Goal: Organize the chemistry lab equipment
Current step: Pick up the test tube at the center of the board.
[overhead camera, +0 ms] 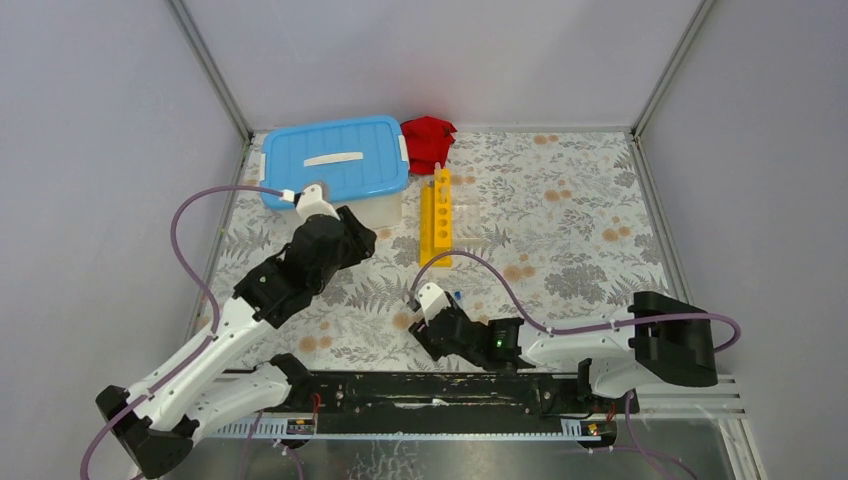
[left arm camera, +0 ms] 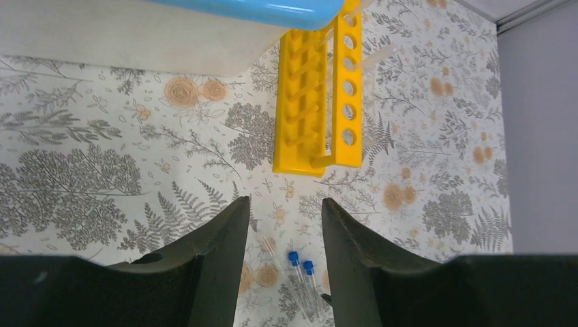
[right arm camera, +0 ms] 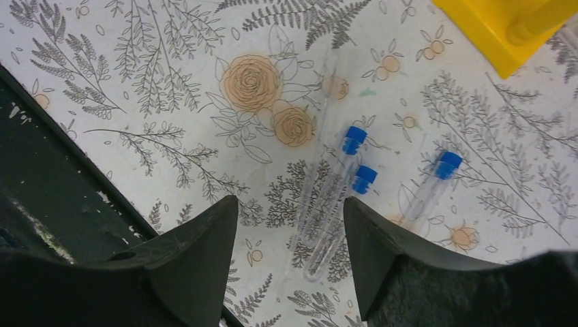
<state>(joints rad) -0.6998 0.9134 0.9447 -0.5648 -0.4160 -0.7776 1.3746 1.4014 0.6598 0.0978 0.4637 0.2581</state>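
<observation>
So the right claw (right arm camera: 290,204) is partly open and empty, with two blue-capped tubes (right arm camera: 334,197) lying right under its gap. The left claw (left arm camera: 285,204) is the same, gripping nothing, with the yellow rack (left arm camera: 317,102) edge just ahead and open desk (left arm camera: 102,170) on either side.

Yellow rack (overhead camera: 437,220), bright against the surface (overhead camera: 570,240) (grey ferns, orange roses); blue lid (overhead camera: 300,165) on the white tub (overhead camera: 385,207), red cloth (overhead camera: 428,142), 3 clear tubes (right arm camera: 328,191) capped blue.

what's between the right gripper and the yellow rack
Three blue-capped tubes lie flat on the floral table cover between the right gripper and the yellow rack, two side by side, one apart; the right wrist view shows it.
</observation>
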